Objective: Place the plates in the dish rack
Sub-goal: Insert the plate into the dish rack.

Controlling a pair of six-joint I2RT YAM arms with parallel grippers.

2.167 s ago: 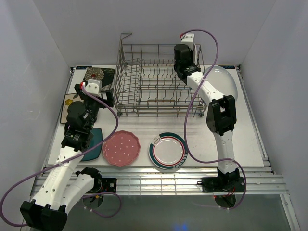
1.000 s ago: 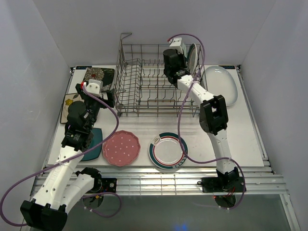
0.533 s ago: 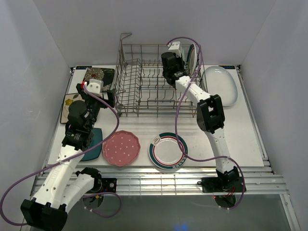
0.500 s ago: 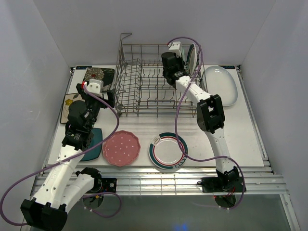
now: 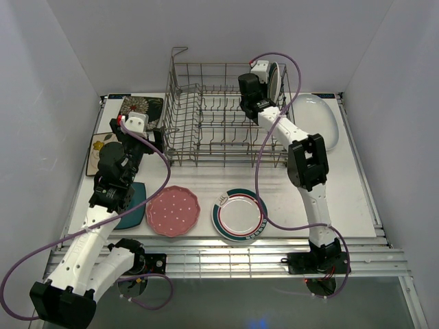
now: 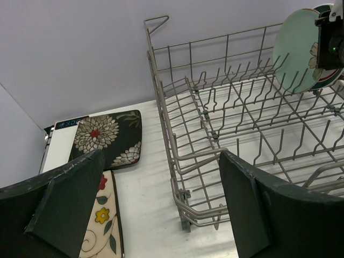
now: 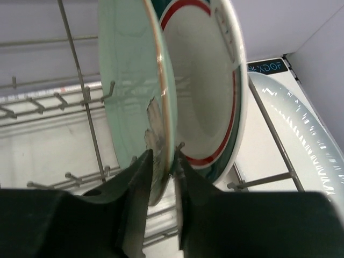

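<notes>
The dish rack (image 5: 206, 123) stands at the back of the table. At its far right end a mint floral plate (image 7: 131, 80) stands upright among the tines, beside a white green-rimmed plate (image 7: 207, 80). My right gripper (image 7: 163, 161) is closed narrowly about the mint plate's lower rim, one finger on each face. Over the table left of the rack, my left gripper (image 6: 161, 209) hangs wide open and holds nothing. On the table in front lie a pink dotted plate (image 5: 172, 210), a white green-rimmed plate (image 5: 239, 214) and a dark teal plate (image 5: 134, 209).
A black floral square plate (image 6: 105, 137) and a cream floral one (image 6: 102, 231) lie left of the rack. A large white oval plate (image 5: 321, 116) lies right of it. Purple cables loop over both arms. White walls close in the back and sides.
In the last second the right gripper and the mint plate have shifted a little to the right, towards the rack's right end. The left arm has not moved.
</notes>
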